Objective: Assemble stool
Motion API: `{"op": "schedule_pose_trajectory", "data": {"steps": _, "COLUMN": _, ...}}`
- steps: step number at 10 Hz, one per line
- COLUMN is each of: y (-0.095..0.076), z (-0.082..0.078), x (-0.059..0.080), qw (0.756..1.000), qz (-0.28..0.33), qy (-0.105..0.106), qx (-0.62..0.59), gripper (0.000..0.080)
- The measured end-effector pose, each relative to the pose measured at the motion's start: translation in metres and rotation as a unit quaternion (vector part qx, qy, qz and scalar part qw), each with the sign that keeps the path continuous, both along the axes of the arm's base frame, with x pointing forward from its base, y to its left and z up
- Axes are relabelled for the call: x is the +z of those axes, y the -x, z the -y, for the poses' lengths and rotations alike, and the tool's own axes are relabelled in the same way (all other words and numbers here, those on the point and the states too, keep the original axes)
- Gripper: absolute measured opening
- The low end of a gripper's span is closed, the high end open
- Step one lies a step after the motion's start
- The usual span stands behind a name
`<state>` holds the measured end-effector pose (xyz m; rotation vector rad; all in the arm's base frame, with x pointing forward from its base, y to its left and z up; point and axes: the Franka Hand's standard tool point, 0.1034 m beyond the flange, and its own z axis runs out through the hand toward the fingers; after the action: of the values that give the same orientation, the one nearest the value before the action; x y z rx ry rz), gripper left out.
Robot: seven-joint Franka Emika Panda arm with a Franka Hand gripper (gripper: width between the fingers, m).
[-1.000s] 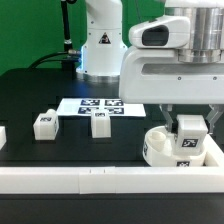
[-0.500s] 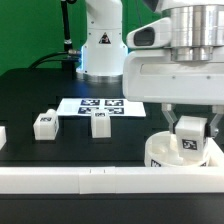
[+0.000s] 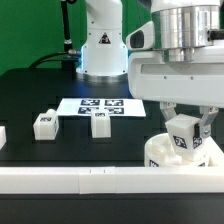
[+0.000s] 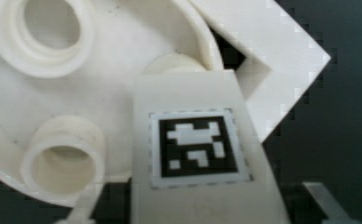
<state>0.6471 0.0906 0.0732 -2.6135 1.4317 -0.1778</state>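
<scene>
My gripper (image 3: 183, 128) is shut on a white block leg (image 3: 181, 135) with a black-and-white tag and holds it standing in the round white seat (image 3: 160, 153) at the exterior view's right front. In the wrist view the leg (image 4: 192, 130) fills the middle, tag facing the camera, with the seat (image 4: 53, 90) and its round holes beside and beneath it. Two more tagged legs stand on the black table: one (image 3: 43, 123) at the exterior view's left, one (image 3: 99, 122) near the middle.
The marker board (image 3: 100, 104) lies flat behind the loose legs. A long white border rail (image 3: 80, 181) runs along the front edge, and a rail corner (image 3: 214, 160) backs the seat. The robot base (image 3: 100, 40) stands at the back.
My gripper has stayed in place, with the leg in it. The seat has shifted a little, and the loose legs have not moved.
</scene>
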Motion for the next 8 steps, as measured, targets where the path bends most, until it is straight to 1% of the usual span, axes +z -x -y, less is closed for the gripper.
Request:
{"op": "schedule_pose_trajectory", "data": {"steps": 3, "y": 0.003, "z": 0.000, "x": -0.001, "qw": 0.994, "qz": -0.012, "qy": -0.023, "qx": -0.103, "gripper": 0.0340}}
{"op": "schedule_pose_trajectory", "data": {"steps": 4, "y": 0.006, "z": -0.001, "x": -0.002, "qw": 0.980, "qz": -0.008, "qy": -0.051, "qx": -0.192, "gripper": 0.0340}}
{"op": "schedule_pose_trajectory", "data": {"steps": 5, "y": 0.008, "z": -0.004, "x": -0.004, "qw": 0.966, "qz": -0.008, "qy": -0.075, "qx": -0.247, "gripper": 0.0340}}
{"op": "schedule_pose_trajectory", "data": {"steps": 6, "y": 0.009, "z": -0.011, "x": -0.004, "qw": 0.944, "qz": -0.016, "qy": -0.097, "qx": -0.314, "gripper": 0.0340}}
{"op": "schedule_pose_trajectory", "data": {"steps": 7, "y": 0.006, "z": -0.022, "x": -0.003, "qw": 0.908, "qz": -0.007, "qy": -0.124, "qx": -0.401, "gripper": 0.0340}}
{"op": "schedule_pose_trajectory", "data": {"steps": 8, "y": 0.003, "z": -0.024, "x": 0.000, "qw": 0.882, "qz": 0.009, "qy": -0.146, "qx": -0.448, "gripper": 0.0340}}
